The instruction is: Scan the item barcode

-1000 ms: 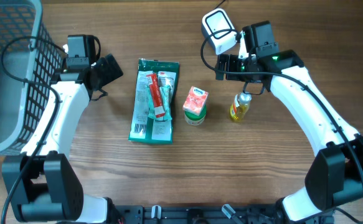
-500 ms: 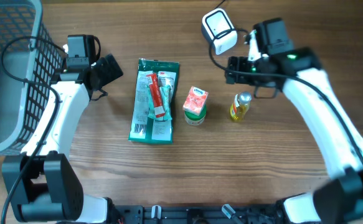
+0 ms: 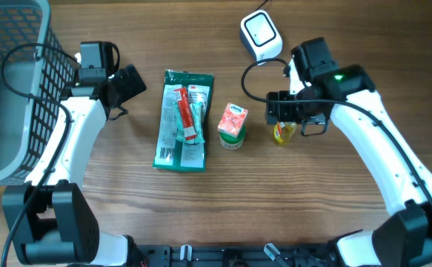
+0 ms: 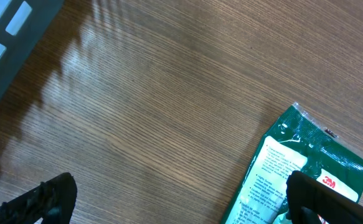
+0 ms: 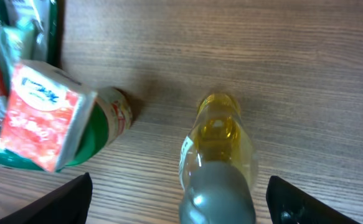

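A small bottle of yellow liquid [image 3: 283, 133] with a silver cap [image 5: 217, 186] stands on the wooden table. My right gripper [image 3: 293, 119] hangs right above it, open. In the right wrist view its two fingertips [image 5: 74, 198] stand wide on either side of the cap without touching it; the right gripper [image 5: 184, 204] holds nothing. The white barcode scanner [image 3: 261, 34] lies at the back, beyond that arm. My left gripper [image 3: 132, 82] is open and empty, left of a green packet [image 3: 184, 122], whose corner shows in the left wrist view [image 4: 306, 155].
A red carton [image 3: 233, 120] lies on a green-lidded jar [image 5: 109, 121] just left of the bottle. A grey plastic basket [image 3: 8, 89] fills the far left. The right arm's black cable [image 3: 247, 70] loops near its gripper.
My right arm has swung from beside the scanner toward the front and now sits over the bottle, its jaws slightly narrower. The left arm has not moved.
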`<state>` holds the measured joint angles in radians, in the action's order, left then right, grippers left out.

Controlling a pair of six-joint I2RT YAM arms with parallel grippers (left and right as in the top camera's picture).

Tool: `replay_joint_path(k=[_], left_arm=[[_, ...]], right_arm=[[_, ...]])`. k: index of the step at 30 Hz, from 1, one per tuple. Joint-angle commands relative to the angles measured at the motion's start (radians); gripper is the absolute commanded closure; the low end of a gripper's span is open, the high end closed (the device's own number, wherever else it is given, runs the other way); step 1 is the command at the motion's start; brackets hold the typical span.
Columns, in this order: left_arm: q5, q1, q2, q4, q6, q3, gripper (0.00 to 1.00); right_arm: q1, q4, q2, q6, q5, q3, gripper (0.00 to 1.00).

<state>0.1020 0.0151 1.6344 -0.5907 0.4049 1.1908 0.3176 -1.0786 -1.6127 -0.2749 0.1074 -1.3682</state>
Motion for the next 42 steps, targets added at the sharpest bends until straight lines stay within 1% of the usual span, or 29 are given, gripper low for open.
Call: replay_joint_path(k=[1, 3, 5, 13, 14, 15, 17, 21, 22, 23, 25, 30, 31, 34, 40, 42], left_arm=[[-0.008, 0.003, -0.012, 0.0, -0.005, 0.013, 0.0], [-0.008, 0.003, -0.012, 0.0, -0.005, 0.013, 0.0], [-0.008, 0.003, -0.012, 0.0, -0.005, 0.013, 0.0], [-0.008, 0.003, -0.012, 0.0, -0.005, 0.013, 0.0], [-0.008, 0.003, -0.012, 0.0, -0.005, 0.013, 0.0], [-0.008, 0.003, -0.012, 0.0, -0.005, 0.013, 0.0], [-0.008, 0.003, -0.012, 0.0, -0.005, 0.013, 0.0], [-0.008, 0.003, -0.012, 0.0, -0.005, 0.013, 0.0], [-0.008, 0.003, -0.012, 0.0, -0.005, 0.013, 0.0], [-0.008, 0.003, -0.012, 0.0, -0.005, 0.013, 0.0], [-0.008, 0.003, -0.012, 0.0, -0.005, 0.013, 0.0], [-0.008, 0.003, -0.012, 0.0, -0.005, 0.013, 0.0], [-0.008, 0.003, -0.012, 0.0, -0.005, 0.013, 0.0], [-0.008, 0.003, -0.012, 0.0, -0.005, 0.013, 0.0], [-0.008, 0.003, -0.012, 0.0, -0.005, 0.013, 0.0], [-0.008, 0.003, -0.012, 0.0, -0.005, 0.013, 0.0]], right_arm=[[0.007, 0.019, -0.037, 0.01, -0.059, 0.042, 0.12], [0.006, 0.025, -0.05, 0.01, -0.059, 0.048, 0.13], [0.007, 0.022, -0.051, 0.013, -0.059, 0.048, 0.2], [0.007, 0.016, -0.053, 0.013, -0.07, 0.048, 0.22], [0.007, 0.016, -0.053, 0.013, -0.077, 0.049, 0.21], [0.007, 0.019, -0.053, 0.013, -0.077, 0.049, 0.18], [0.006, 0.021, -0.053, 0.011, -0.077, 0.049, 0.0], [0.006, 0.02, -0.053, 0.01, -0.073, 0.048, 0.0], [0.006, 0.018, -0.053, 0.011, -0.073, 0.049, 0.04], [0.007, 0.014, -0.053, 0.011, -0.073, 0.049, 0.09], [0.007, 0.011, -0.053, 0.01, -0.073, 0.049, 0.15], [0.007, 0.011, -0.053, 0.01, -0.074, 0.054, 0.17], [0.007, 0.012, -0.053, 0.01, -0.074, 0.054, 0.2], [0.007, 0.012, -0.054, 0.01, -0.074, 0.056, 0.23], [0.007, 0.069, -0.054, 0.011, -0.074, 0.121, 0.24], [0.006, 0.078, -0.053, 0.011, -0.074, 0.119, 0.27]])
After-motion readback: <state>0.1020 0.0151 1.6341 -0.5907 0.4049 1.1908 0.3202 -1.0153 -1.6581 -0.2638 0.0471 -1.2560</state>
